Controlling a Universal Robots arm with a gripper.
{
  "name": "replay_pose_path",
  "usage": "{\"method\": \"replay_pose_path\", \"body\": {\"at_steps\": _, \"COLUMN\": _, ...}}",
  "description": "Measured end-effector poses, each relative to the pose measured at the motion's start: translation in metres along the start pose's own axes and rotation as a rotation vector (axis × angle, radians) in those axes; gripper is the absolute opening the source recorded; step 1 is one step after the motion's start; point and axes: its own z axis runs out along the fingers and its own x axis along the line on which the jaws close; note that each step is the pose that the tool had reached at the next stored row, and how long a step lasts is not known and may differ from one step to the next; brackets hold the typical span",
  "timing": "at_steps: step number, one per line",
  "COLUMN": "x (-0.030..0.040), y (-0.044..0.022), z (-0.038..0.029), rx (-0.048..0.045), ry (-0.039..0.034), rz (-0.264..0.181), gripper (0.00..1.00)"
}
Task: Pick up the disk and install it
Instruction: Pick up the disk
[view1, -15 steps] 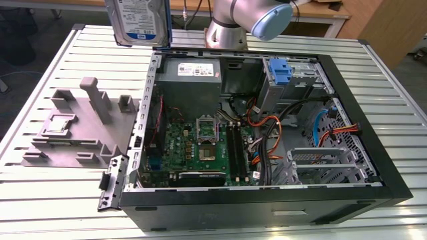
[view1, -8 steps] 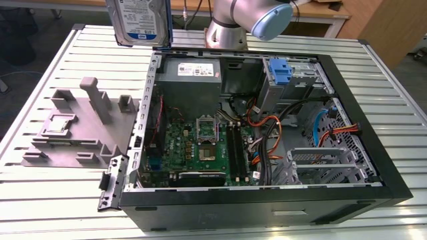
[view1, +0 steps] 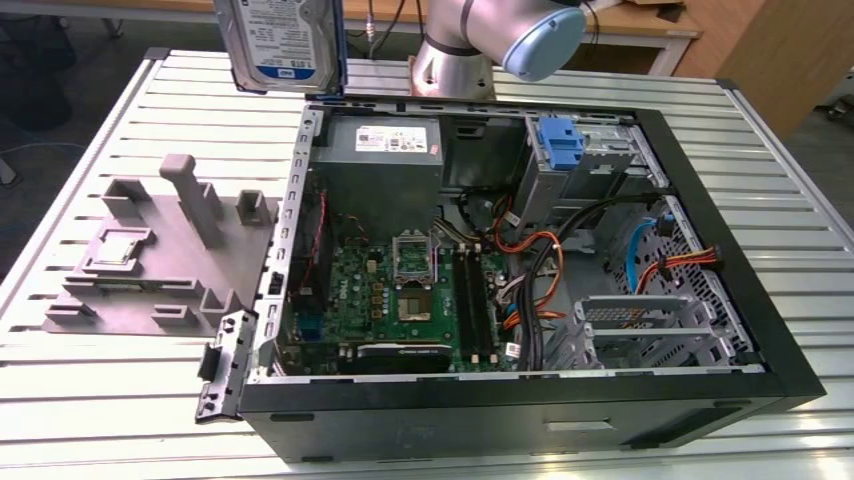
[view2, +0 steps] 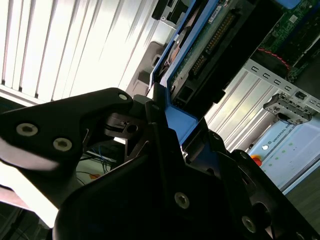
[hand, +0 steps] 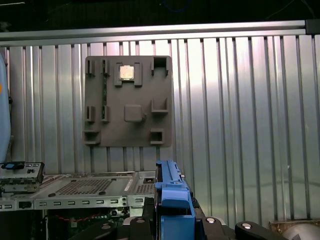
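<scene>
Exterior view first: the disk is seen held upright in the air, clear of the ribbed metal table, at the exterior view's left of the arm. Its silver shell and white-and-blue label can be made out, but its top is chopped off by the frame edge. The glossy grey arm with its pale blue cap is cut off there too. The open black computer case is laid on its side, with a green motherboard and tangled orange cables exposed inside. A matte grey moulded fixture with pegs and pockets is set flat on the table just beside it.

Second wrist view: the claw is seen as chunky black plastic with silver screws, clamped on the disk's blue bracket. A green circuit-board underside and a row of connector pins are shown. The rest is hidden behind the claw body.

First wrist view: the bracket's blue end is seen gripped between the black claw halves, which are cut off by the frame, with the flat fixture and the table slats beyond.
</scene>
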Motion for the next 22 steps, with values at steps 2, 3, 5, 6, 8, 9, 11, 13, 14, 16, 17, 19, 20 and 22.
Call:
{"method": "replay_pose_path", "body": {"at_steps": 2, "x": 0.0, "y": -0.0004, "z": 0.0, "rx": 0.0, "ry": 0.0, "rz": 0.0, "gripper": 0.36}}
{"method": "replay_pose_path", "body": {"at_steps": 3, "x": 0.0, "y": -0.0006, "z": 0.0, "rx": 0.0, "ry": 0.0, "rz": 0.0, "gripper": 0.36}}
{"method": "replay_pose_path", "body": {"at_steps": 5, "x": -0.0001, "y": -0.001, "z": 0.0, "rx": 0.0, "ry": 0.0, "rz": 0.0, "gripper": 0.36}}
{"method": "replay_pose_path", "body": {"at_steps": 6, "x": -0.0001, "y": -0.0013, "z": 0.0, "rx": 0.0, "ry": 0.0, "rz": 0.0, "gripper": 0.36}}
{"method": "replay_pose_path", "body": {"at_steps": 8, "x": -0.0001, "y": -0.0016, "z": 0.0, "rx": 0.0, "ry": 0.0, "rz": 0.0, "gripper": 0.36}}
{"method": "replay_pose_path", "body": {"at_steps": 9, "x": -0.0001, "y": -0.0019, "z": -0.0001, "rx": -0.0001, "ry": 0.0, "rz": 0.0, "gripper": 0.36}}
{"method": "replay_pose_path", "body": {"at_steps": 11, "x": -0.0001, "y": -0.0023, "z": 0.0, "rx": 0.0, "ry": 0.0, "rz": 0.0, "gripper": 0.36}}
{"method": "replay_pose_path", "body": {"at_steps": 13, "x": -0.0002, "y": -0.0027, "z": 0.0, "rx": 0.0, "ry": 0.0, "rz": 0.0, "gripper": 0.36}}
{"method": "replay_pose_path", "body": {"at_steps": 14, "x": -0.0002, "y": -0.0029, "z": 0.0, "rx": 0.0, "ry": 0.0, "rz": 0.0, "gripper": 0.36}}
{"method": "replay_pose_path", "body": {"at_steps": 16, "x": -0.0002, "y": -0.0033, "z": -0.0001, "rx": 0.0, "ry": 0.0, "rz": 0.0, "gripper": 0.36}}
{"method": "replay_pose_path", "body": {"at_steps": 17, "x": -0.0002, "y": -0.0035, "z": -0.0001, "rx": 0.0, "ry": 0.0, "rz": 0.0, "gripper": 0.36}}
{"method": "replay_pose_path", "body": {"at_steps": 19, "x": -0.0002, "y": -0.0039, "z": -0.0001, "rx": 0.0, "ry": 0.0, "rz": 0.0, "gripper": 0.36}}
{"method": "replay_pose_path", "body": {"at_steps": 20, "x": -0.0003, "y": -0.0041, "z": -0.0001, "rx": 0.0, "ry": 0.0001, "rz": 0.0, "gripper": 0.36}}
{"method": "replay_pose_path", "body": {"at_steps": 22, "x": -0.0003, "y": -0.0045, "z": -0.0001, "rx": 0.0, "ry": 0.0, "rz": 0.0, "gripper": 0.36}}
